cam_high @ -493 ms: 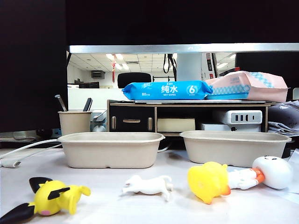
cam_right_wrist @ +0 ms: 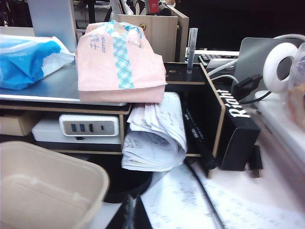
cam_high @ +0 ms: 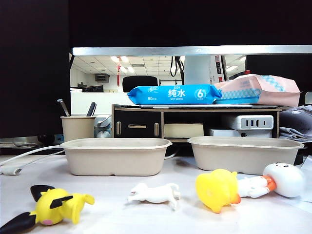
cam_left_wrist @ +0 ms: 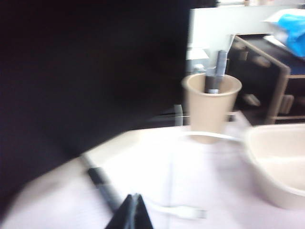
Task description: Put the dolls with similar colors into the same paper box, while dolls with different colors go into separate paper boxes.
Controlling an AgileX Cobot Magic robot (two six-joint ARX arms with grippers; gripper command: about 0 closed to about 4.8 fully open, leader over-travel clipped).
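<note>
Right now nothing is being moved: all four dolls are lying on the white surface (cam_high: 112, 195) nearer than the left paper box (cam_high: 115, 156), and both boxes are sitting empty. Nearest, left of that box's front, the yellow mouse-like doll (cam_high: 56, 206) is lying on its side; the white four-legged animal (cam_high: 155, 193) is lying just ahead of the box's right end; further right, the yellow duck (cam_high: 217, 189) is touching the white round-headed figure (cam_high: 278, 181), both in front of the right paper box (cam_high: 245, 153). These look like light, hard, smooth toys, likely slippery, so squeezing across each body's middle seems safer than catching an ear, leg or beak; the duck and figure may need parting first. The left pincer (cam_left_wrist: 131, 213) is showing only dark fingertips drawn together with nothing between them, hanging over the surface to the left of the left box, near a loose cable (cam_left_wrist: 183, 210) and a pen cup (cam_left_wrist: 210, 107). The right pincer (cam_right_wrist: 132, 214) is likewise shut and empty, beside the right box. Beyond the left box a wooden shelf (cam_high: 195, 122) is carrying a blue wipes pack (cam_high: 174, 94) and a pink packet (cam_high: 261, 90), with an office behind.
</note>
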